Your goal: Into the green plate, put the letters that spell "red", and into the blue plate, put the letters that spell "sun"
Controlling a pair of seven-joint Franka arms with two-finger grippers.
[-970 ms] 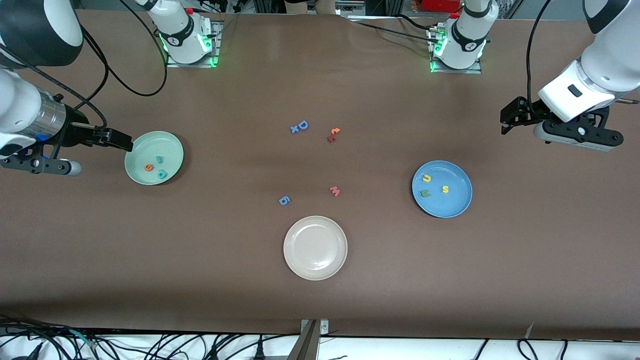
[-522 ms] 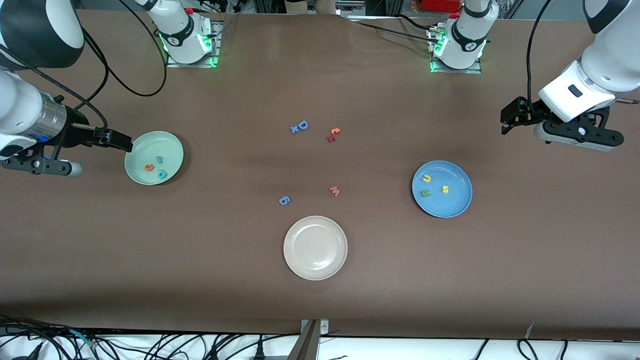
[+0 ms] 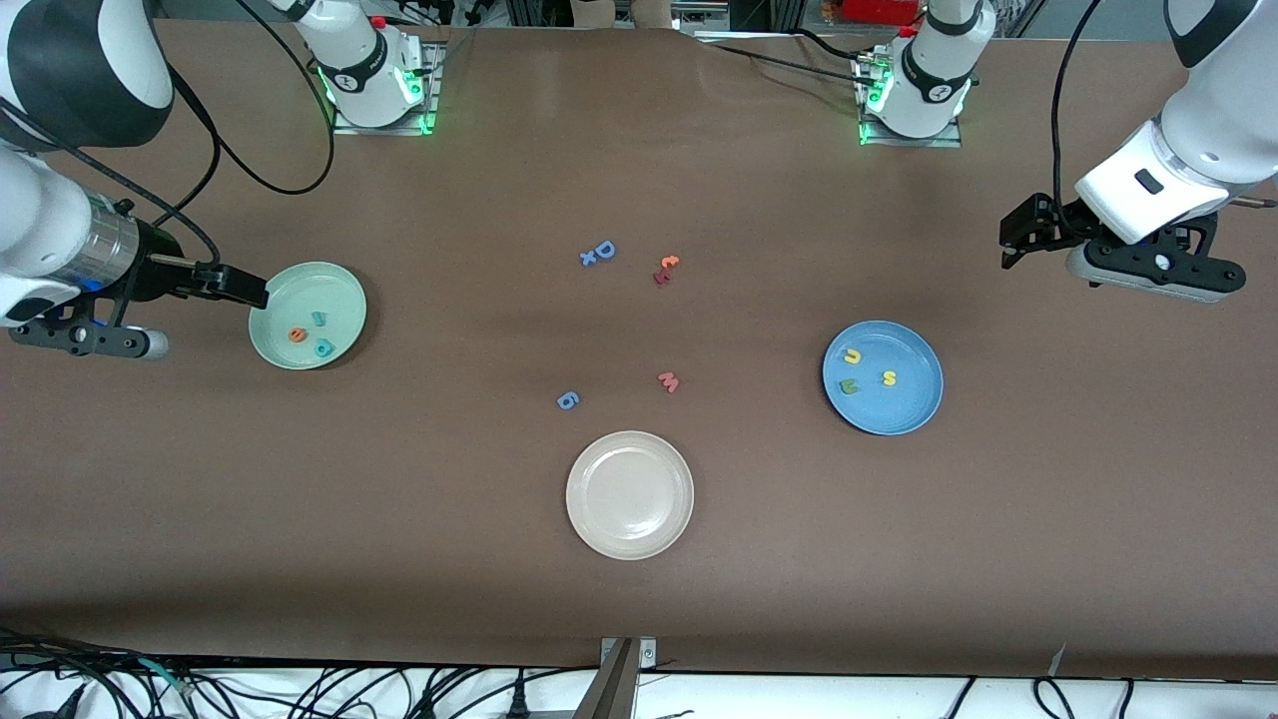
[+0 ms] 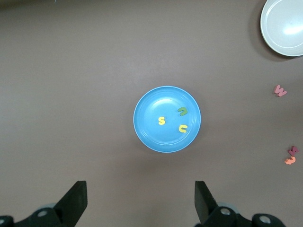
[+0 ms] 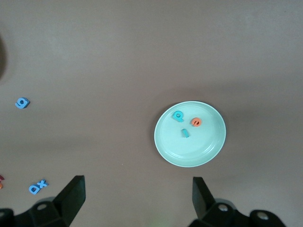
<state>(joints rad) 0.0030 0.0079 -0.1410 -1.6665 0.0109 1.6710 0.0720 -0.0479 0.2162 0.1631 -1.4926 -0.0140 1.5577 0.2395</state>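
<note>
Already the orange "e" [image 3: 297, 335], teal "d" [image 3: 323, 349] and thin teal "r" [image 3: 319, 319] lie in the green plate [image 3: 344, 290], which sits toward the right arm's end of the surface [image 3: 399, 559]. We likewise find the yellow "s" [image 3: 889, 377], yellow "n" [image 3: 852, 357] and green "u" [image 3: 849, 385] in the blue plate [image 3: 914, 409], toward the left arm's end. Both words read complete, so we judge the task finished.

Over the last second none of the letters or plates has shifted. The only change we note is small: the right hand [image 3: 240, 288] has drifted slightly at the green plate's edge, its arm settling. Its fingers are spread wide and carry nothing. The left hand [image 3: 1018, 240] has stayed put above bare surface well apart from the blue plate, also spread and empty; that arm waits.

Leftovers remain between the plates: the blue "D" with "x" [image 3: 598, 253], the red-orange pair [image 3: 665, 270], the pink "w" [image 3: 669, 381], the blue "6" [image 3: 568, 400], and the empty cream plate [image 3: 589, 529], nearest the front camera. We take the right arm's small motion as settling, not a fresh reach.
</note>
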